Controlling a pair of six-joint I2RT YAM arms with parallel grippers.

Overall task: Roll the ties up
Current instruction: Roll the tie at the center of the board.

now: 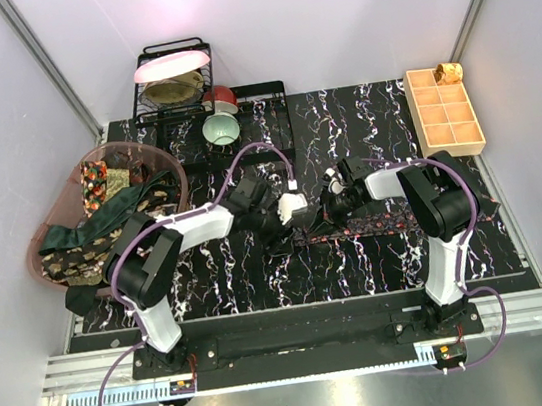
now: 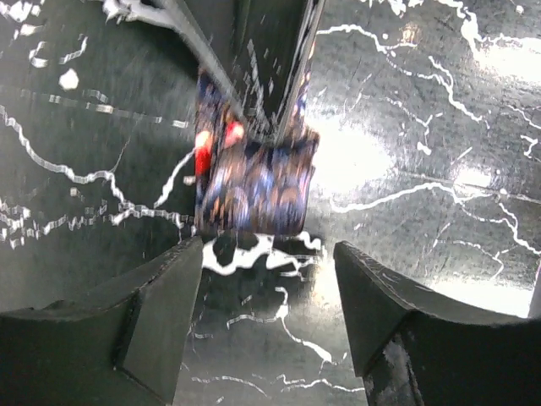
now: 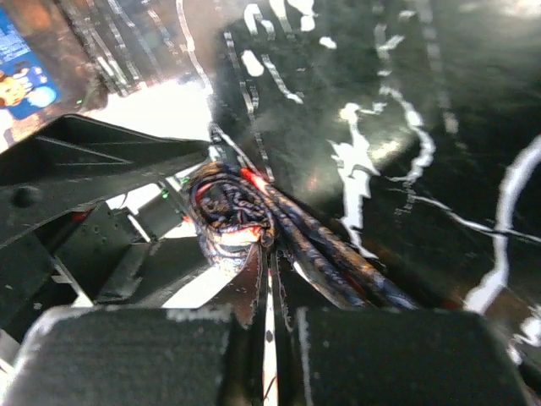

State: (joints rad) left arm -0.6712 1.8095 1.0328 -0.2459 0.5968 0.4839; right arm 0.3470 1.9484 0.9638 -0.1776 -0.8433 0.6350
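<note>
"Which step is this?"

"Mid-roll. The left pincer (image 2: 270, 254) gapes wide, holding nothing, just short of the patterned necktie (image 2: 254, 186). Its coiled end sits mid-counter (image 2: 423, 169), and the right pincer (image 3: 269, 254) is clamped tight on that coil."

"Next?"

"Likely rolling along the flat tail (image 1: 394, 219), keeping the coil tight. Other ties (image 1: 94, 233) wait in the pink basket (image 1: 43, 245)."

The top camera looked steeply down from above and behind the arm bases (image 1: 166, 354), taking in the whole table (image 1: 261, 275). Both wrist cameras sat close over it, facing each other from opposite sides and sharing the rolled tie end (image 2: 254, 186).
</note>
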